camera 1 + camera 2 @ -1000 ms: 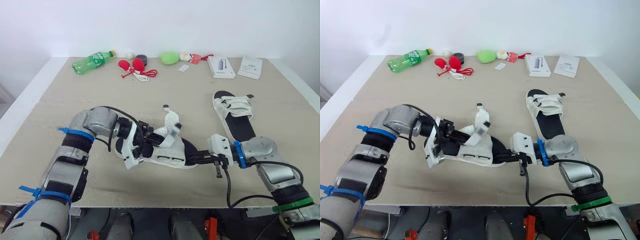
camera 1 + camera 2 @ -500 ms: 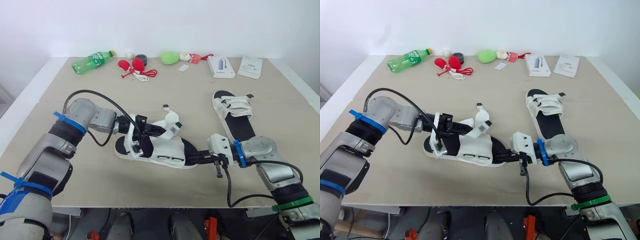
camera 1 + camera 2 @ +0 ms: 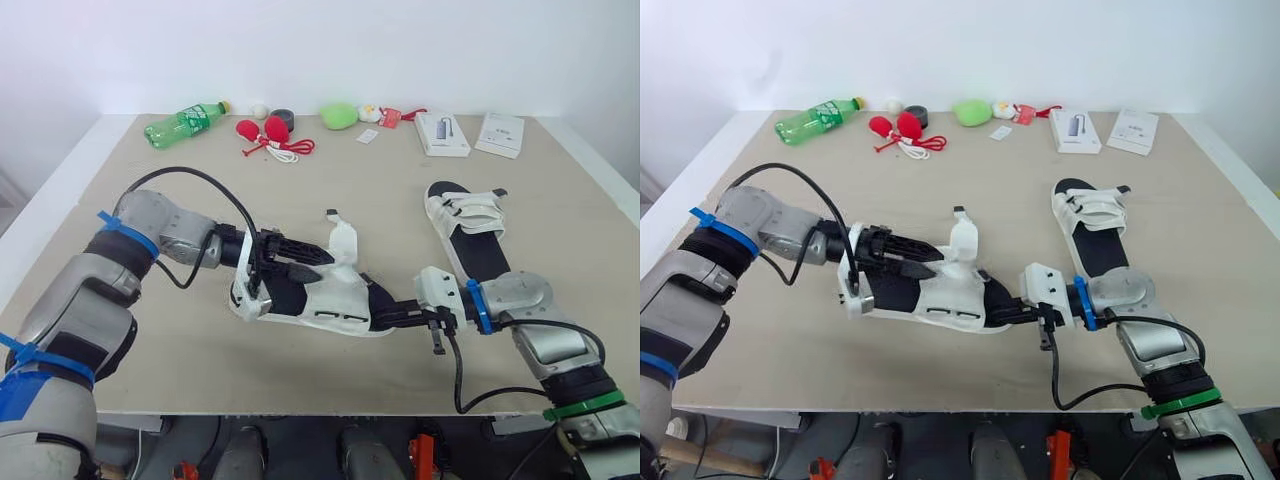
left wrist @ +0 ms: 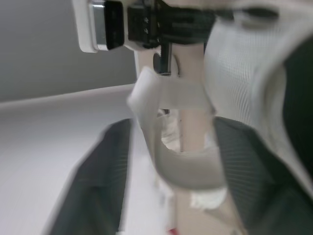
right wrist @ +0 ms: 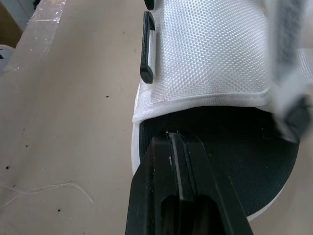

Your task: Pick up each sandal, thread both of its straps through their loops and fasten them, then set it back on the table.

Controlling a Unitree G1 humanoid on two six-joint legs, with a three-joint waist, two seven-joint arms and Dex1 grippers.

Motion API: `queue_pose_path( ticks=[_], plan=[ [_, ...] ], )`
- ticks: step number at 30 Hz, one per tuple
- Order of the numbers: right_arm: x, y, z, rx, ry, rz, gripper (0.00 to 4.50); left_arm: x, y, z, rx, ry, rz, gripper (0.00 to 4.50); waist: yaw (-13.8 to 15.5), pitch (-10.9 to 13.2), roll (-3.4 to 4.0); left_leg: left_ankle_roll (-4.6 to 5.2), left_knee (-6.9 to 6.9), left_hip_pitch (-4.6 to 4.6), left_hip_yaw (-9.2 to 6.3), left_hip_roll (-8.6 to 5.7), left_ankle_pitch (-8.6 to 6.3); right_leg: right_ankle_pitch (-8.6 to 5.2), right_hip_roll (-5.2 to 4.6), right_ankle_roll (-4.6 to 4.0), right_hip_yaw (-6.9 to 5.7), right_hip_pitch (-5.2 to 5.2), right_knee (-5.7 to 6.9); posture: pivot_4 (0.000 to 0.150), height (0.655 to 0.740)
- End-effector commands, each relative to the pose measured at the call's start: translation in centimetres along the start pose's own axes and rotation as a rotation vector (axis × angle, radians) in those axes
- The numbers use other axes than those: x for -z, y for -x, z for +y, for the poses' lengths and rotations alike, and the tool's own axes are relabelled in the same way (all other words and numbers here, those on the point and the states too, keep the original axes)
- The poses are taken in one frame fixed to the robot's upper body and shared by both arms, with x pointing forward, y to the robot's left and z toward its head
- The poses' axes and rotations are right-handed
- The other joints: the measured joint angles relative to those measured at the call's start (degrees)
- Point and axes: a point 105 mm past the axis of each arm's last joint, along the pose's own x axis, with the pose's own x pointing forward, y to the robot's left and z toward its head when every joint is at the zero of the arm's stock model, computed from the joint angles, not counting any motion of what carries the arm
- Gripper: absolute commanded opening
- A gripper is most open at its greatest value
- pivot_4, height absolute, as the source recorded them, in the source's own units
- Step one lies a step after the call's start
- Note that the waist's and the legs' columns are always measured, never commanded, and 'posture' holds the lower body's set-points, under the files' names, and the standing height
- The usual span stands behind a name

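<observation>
A white sandal (image 3: 335, 300) with a black insole lies on the table in front of me, one loose strap (image 3: 345, 240) standing up from it. My left gripper (image 3: 318, 264) is at its heel end. Its fingers (image 4: 93, 196) are open and stand either side of a white strap (image 4: 166, 98). My right gripper (image 3: 392, 314) is shut, and its tip rests on the black toe end of the sandal (image 5: 210, 54). A second white sandal (image 3: 470, 225) lies flat to the right, with its straps laid across it.
Along the table's far edge stand a green bottle (image 3: 185, 123), red balls with a cord (image 3: 265, 130), a green lump (image 3: 340, 115) and two white boxes (image 3: 442, 133) (image 3: 500, 133). Bare tabletop (image 3: 150, 330) lies to the left.
The left gripper has opened. The near sandal still lies flat on the table. The right gripper has stayed put.
</observation>
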Motion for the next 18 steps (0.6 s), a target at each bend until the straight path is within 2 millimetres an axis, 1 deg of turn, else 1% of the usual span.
queue_pose_path(
  ticks=[1, 5, 6, 7, 8, 9, 12, 15, 16, 18],
  plan=[
    [-0.1, -0.1, 0.0, -0.019, 0.014, 0.004, 0.0, 0.4, 1.0, 0.4, -0.016, 0.09, 0.027, 2.76, -0.1, 0.0, 0.0, 0.0, 0.0, 0.0, 0.0, 0.0, 0.0, 0.0, 0.0, 0.0, 0.0, 0.0, 0.0, 0.15, 0.74],
    [-0.1, -0.1, 0.0, -0.022, 0.012, 0.002, 0.0, 0.3, 1.6, -0.7, 0.004, 0.169, 0.049, 2.76, 0.0, 0.0, 0.0, 0.0, -0.02, -0.04, 0.0, 0.0, 0.0, -0.01, 0.0, 0.0, 0.0, -0.03, 0.01, 0.15, 0.74],
    [-0.1, -0.1, 0.0, -0.022, 0.012, 0.001, 0.0, 1.0, 1.4, -0.4, -0.021, 0.201, 0.115, 2.76, -0.2, 0.0, 0.01, 0.0, -0.02, -0.04, 0.0, 0.0, 0.0, -0.02, 0.0, 0.0, 0.0, -0.03, 0.01, 0.15, 0.74],
    [-0.1, -0.1, 0.0, -0.022, 0.011, 0.001, 0.0, 1.5, 1.4, 0.2, -0.062, 0.291, 0.167, 2.76, -0.3, 0.0, 0.02, 0.0, -0.04, -0.03, 0.01, 0.0, 0.0, -0.02, 0.0, 0.0, 0.02, -0.05, 0.01, 0.15, 0.74],
    [0.0, -0.2, 0.0, -0.023, 0.011, 0.001, 0.0, 1.8, 1.4, 0.7, -0.093, 0.423, 0.192, 2.76, -0.5, 0.0, 0.02, 0.0, -0.07, -0.02, 0.03, 0.03, 0.0, -0.06, 0.0, -0.05, 0.06, -0.07, 0.11, 0.15, 0.74],
    [0.0, -0.2, 0.0, -0.023, 0.011, 0.001, 0.0, 2.0, 1.6, 1.1, -0.098, 0.59, 0.195, 2.76, -0.5, 0.0, 0.03, 0.0, -0.1, -0.02, 0.04, 0.05, 0.0, -0.07, 0.01, -0.09, 0.07, -0.1, 0.16, 0.15, 0.74],
    [0.0, -0.2, 0.0, -0.025, 0.011, 0.0, 0.0, 1.6, 2.2, 2.8, -0.105, 0.98, 0.119, 2.76, -0.3, 0.1, -0.08, 0.0, -0.05, -0.04, -0.08, 0.08, 0.0, -0.09, 0.05, -0.39, -0.07, -0.17, 0.44, 0.15, 0.74],
    [0.0, -0.2, 0.1, -0.026, 0.01, 0.0, 0.0, 1.2, 2.6, 4.8, -0.121, 1.24, 0.039, 2.76, -0.4, 0.1, -0.09, 0.03, 0.04, 0.03, -0.15, 0.1, 0.02, -0.31, 0.13, -0.32, -0.14, -0.22, 0.75, 0.15, 0.74],
    [0.0, -0.2, 0.0, -0.025, 0.01, -0.001, 0.0, 1.4, 2.7, 5.5, -0.15, 1.29, 0.031, 2.76, -0.4, 0.1, -0.09, 0.03, 0.05, 0.11, -0.15, 0.1, 0.03, -0.38, 0.13, -0.34, -0.15, -0.21, 0.84, 0.15, 0.74],
    [0.0, -0.2, 0.0, -0.024, 0.011, -0.002, 0.0, 2.2, 2.9, 6.7, -0.222, 1.441, 0.014, 2.76, -0.3, 0.1, -0.09, 0.06, 0.05, 0.17, -0.17, 0.11, 0.04, -0.42, 0.17, -0.37, -0.15, -0.2, 0.91, 0.15, 0.74]
  ],
)
